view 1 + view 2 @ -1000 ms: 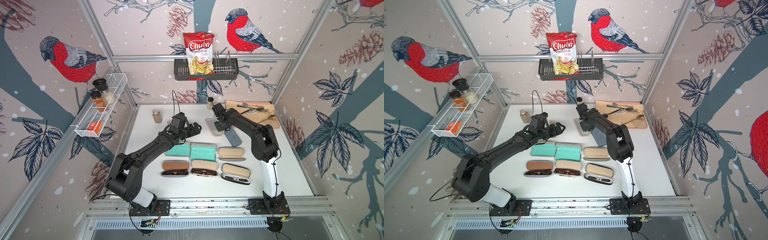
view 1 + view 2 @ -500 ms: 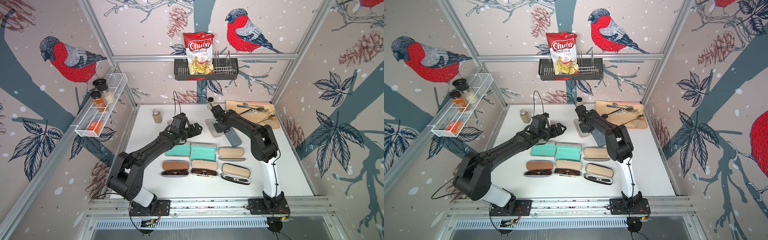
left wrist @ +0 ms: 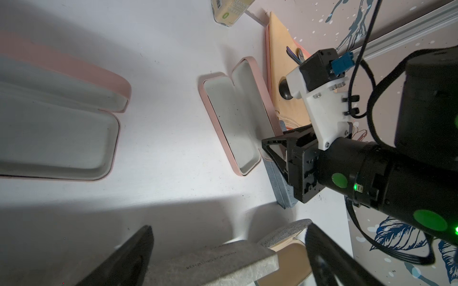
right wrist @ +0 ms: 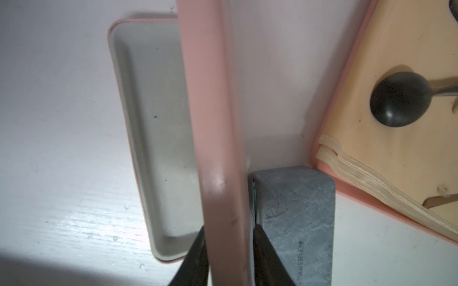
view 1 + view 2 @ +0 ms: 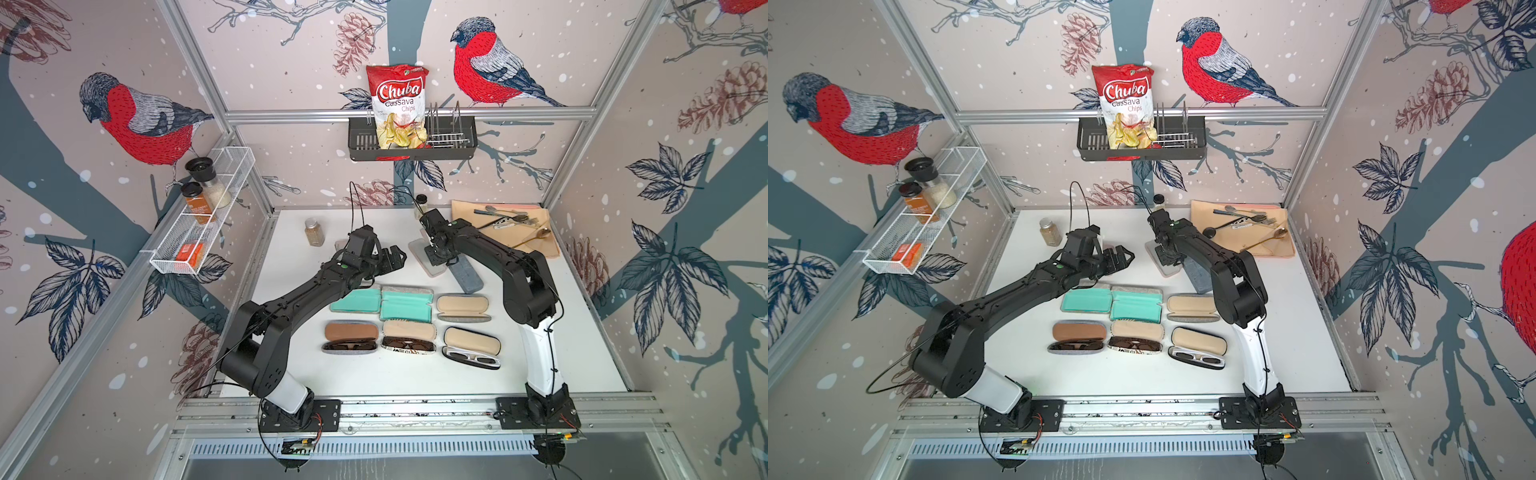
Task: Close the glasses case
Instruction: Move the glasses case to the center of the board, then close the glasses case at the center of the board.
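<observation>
The pink glasses case [image 5: 428,266] [image 5: 1168,268] lies open at the back middle of the table, pale grey inside. Its tray [image 4: 153,123] [image 3: 233,123] rests flat, and its lid [image 4: 218,148] stands raised on edge. My right gripper [image 4: 229,227] [image 5: 433,254] is at the case's near end. Its dark fingers [image 4: 198,247] stand on both sides of the lid, opening around it. My left gripper [image 3: 228,230] [image 5: 394,258] hangs open to the left, above a grey felt case [image 3: 218,262], holding nothing.
A closed blue-grey case [image 5: 467,276] [image 4: 297,218] lies right beside the pink lid. A second open pink case [image 3: 57,128] lies under the left arm. Several open cases [image 5: 407,305] fill the table's middle. A placemat with cutlery [image 5: 528,245] and a spice jar [image 5: 313,232] stand at the back.
The right gripper has shifted slightly left and back over the pink case. The left arm has barely moved.
</observation>
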Controlling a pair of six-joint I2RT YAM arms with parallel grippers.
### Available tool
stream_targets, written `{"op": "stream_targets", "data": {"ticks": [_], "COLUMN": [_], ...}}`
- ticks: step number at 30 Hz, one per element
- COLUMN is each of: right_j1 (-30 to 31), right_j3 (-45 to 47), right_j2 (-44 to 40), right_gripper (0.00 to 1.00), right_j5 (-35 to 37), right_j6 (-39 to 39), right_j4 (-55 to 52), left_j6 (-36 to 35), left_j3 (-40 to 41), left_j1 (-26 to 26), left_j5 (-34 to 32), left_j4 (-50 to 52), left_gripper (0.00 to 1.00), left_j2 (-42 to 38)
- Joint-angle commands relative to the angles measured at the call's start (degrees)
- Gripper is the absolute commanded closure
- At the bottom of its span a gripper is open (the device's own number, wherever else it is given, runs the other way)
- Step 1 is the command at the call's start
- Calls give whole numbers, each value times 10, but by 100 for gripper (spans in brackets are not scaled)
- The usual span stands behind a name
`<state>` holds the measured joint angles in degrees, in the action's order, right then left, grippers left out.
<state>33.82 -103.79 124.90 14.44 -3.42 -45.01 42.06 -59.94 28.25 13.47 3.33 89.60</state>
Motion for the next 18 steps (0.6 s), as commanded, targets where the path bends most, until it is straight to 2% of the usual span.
{"op": "stream_targets", "data": {"ticks": [1, 10, 18], "right_j1": [3, 8, 6], "right_j3": [2, 6, 15], "right_j2": [-9, -18, -60], "right_gripper": [67, 61, 56], "right_j5": [-9, -8, -24], "right_j6": [-9, -11, -12], "right_j4": [-3, -10, 0], "left_j6": [5, 5, -2], "left_j3": [-5, -16, -60], "left_j1": [2, 5, 10], "left_j5": [2, 3, 10], "left_j4": [-23, -24, -15], "left_gripper": [5, 5, 5], "left_j2": [2, 10, 43]}}
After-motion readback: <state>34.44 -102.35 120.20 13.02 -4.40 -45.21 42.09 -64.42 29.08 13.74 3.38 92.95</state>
